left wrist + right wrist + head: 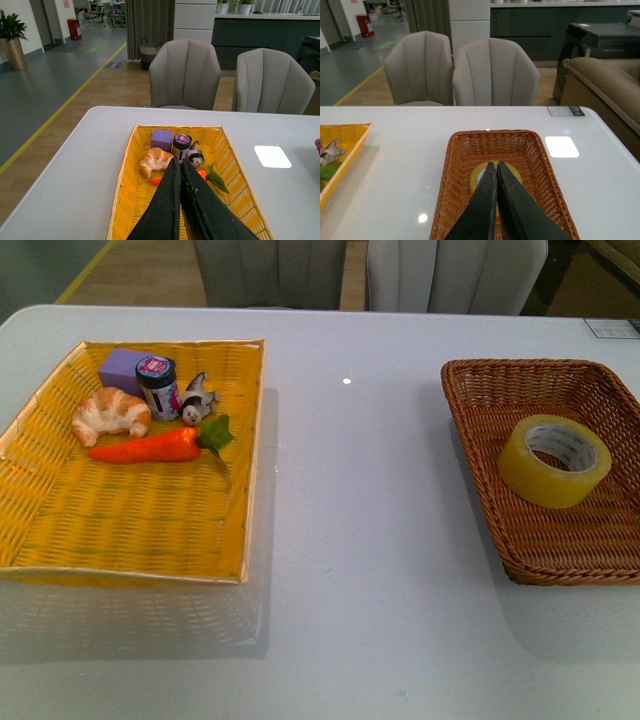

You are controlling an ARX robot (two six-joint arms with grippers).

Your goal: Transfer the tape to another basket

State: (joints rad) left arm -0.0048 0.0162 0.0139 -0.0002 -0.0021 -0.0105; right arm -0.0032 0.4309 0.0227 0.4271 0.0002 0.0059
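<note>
The tape (555,460), a yellowish roll with a white core, lies in the brown wicker basket (480,385) at the right of the table. In the right wrist view my right gripper (496,164) is shut and empty above the brown basket (455,165), its tips in front of the tape (477,176), which is mostly hidden. My left gripper (178,162) is shut and empty above the yellow basket (127,175). Neither arm shows in the front view.
The yellow basket (130,530) at the left holds a croissant (110,413), a carrot (150,447), a purple block (122,368), a small jar (157,386) and a little figurine (195,402). Two grey chairs (492,70) stand beyond the table's far edge.
</note>
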